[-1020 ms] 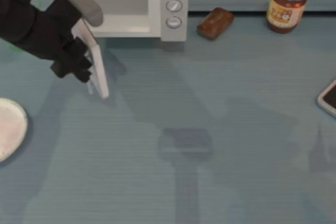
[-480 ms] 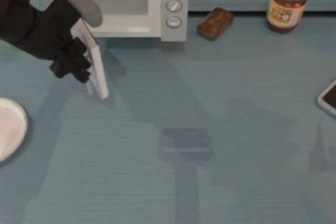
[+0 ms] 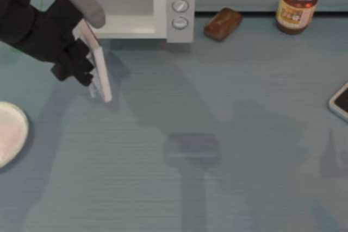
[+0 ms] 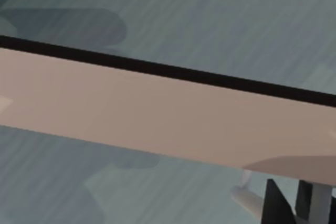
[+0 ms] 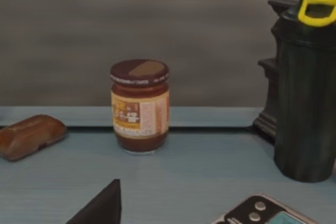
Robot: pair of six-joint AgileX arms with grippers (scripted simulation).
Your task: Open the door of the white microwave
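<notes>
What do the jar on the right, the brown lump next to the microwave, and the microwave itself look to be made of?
The jar looks like clear glass: glossy sides, brown contents showing through, a paper-like label and a smooth dark brown lid, perhaps metal or plastic. The brown lump looks like a crusty bread loaf, shiny on top. The white microwave appears to be matte white plastic or painted metal, with pale silvery knobs.

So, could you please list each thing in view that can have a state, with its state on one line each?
door: swung wide open, edge-on toward the table's front.
white microwave: open, cavity exposed.
left hand: at the door's outer edge, by the handle.
jar: upright, lid on.
bread: lying flat beside the microwave.
phone: flat, at the table's right edge.
plate: flat, at the left edge.
right hand: out of the top view.
</notes>
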